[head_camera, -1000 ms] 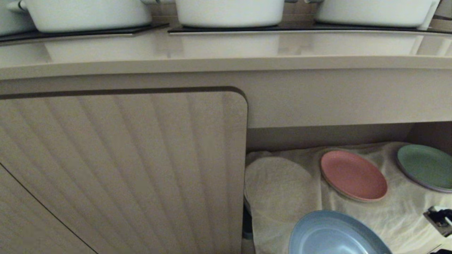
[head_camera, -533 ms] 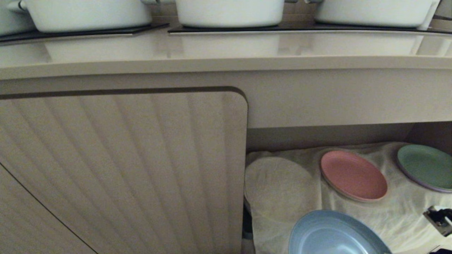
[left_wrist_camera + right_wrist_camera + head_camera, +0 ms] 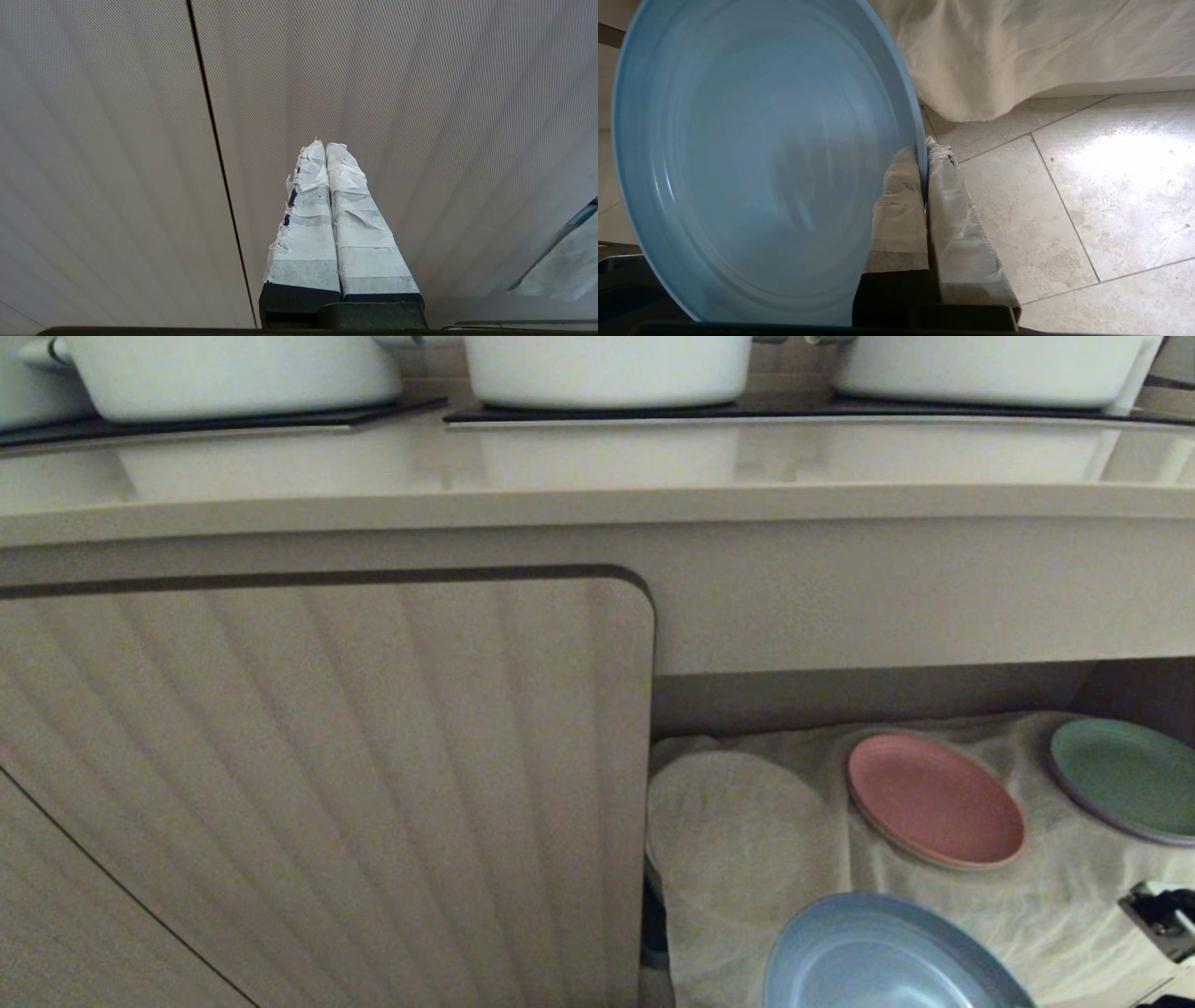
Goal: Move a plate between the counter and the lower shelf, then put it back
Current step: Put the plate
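The light blue plate hangs at the front of the lower shelf, cut off by the head view's lower edge. In the right wrist view my right gripper is shut on the plate, one taped finger inside the rim and one outside. Floor tiles show beyond the fingers, so the plate is off the cloth there. The glossy beige counter runs across above. My left gripper is shut on nothing and faces the ribbed cabinet door.
On the shelf's white cloth lie a pink plate and a green plate; a round shape bulges under the cloth. White pots stand on the counter's black hob panels. A closed ribbed door fills the left. The cloth's edge hangs above floor tiles.
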### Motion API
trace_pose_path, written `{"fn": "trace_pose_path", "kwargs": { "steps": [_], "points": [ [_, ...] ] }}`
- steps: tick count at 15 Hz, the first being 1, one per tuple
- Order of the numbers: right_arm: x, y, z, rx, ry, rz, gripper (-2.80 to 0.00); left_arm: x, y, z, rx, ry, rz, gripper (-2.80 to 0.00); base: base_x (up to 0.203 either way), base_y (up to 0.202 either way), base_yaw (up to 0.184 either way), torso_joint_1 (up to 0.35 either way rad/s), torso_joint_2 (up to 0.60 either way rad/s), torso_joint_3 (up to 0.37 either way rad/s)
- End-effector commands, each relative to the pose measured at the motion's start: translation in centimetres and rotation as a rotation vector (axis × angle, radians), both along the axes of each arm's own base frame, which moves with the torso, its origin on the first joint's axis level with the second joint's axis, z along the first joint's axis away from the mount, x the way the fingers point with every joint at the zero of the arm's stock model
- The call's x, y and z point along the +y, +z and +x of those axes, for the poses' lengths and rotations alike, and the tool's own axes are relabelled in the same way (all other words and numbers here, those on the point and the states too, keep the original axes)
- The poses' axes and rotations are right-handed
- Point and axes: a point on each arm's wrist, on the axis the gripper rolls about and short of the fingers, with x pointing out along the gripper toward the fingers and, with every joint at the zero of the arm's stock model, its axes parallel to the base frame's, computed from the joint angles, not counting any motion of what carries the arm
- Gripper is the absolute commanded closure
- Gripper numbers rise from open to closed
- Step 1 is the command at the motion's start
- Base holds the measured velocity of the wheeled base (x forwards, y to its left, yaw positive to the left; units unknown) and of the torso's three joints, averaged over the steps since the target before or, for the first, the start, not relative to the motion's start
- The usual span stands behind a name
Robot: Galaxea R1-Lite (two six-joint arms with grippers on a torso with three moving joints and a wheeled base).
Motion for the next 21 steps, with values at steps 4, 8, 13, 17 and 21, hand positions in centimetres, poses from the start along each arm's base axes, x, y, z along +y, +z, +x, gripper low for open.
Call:
{"fn": "trace_pose_path", "kwargs": {
  "steps": [4,8,13,17,21],
  "points": [
    [0.02,-0.07,0.05,0.007,-0.001,0.002,0.00,0.00,0.00,0.00,0.000,0.000,-0.002,0.00,0.000,0.000,0.000,0.000,0.00,0.000],
    [0.02,-0.11,0.02,0.008,0.001,0.001,0.00,0.00,0.00,0.00,0.000,0.000,-0.002,0.00,0.000,0.000,0.000,0.000,0.00,0.000],
    [0.01,-0.09,0.01,0.007,0.001,0.001,0.00,0.00,0.00,0.00,0.000,0.000,-0.002,0.00,0.000,0.000,0.000,0.000,0.00,0.000],
    [0.01,-0.09,0.01,0.007,0.001,0.002,0.00,0.00,0.00,0.00,0.000,0.000,-0.002,0.00,0.000,0.000,0.000,0.000,0.00,0.000],
    [0.00,-0.17,-0.04,0.010,-0.001,0.002,0.00,0.00,0.00,0.00,0.000,0.000,-0.002,0.00,0.000,0.000,0.000,0.000,0.00,0.000]
  ]
}}
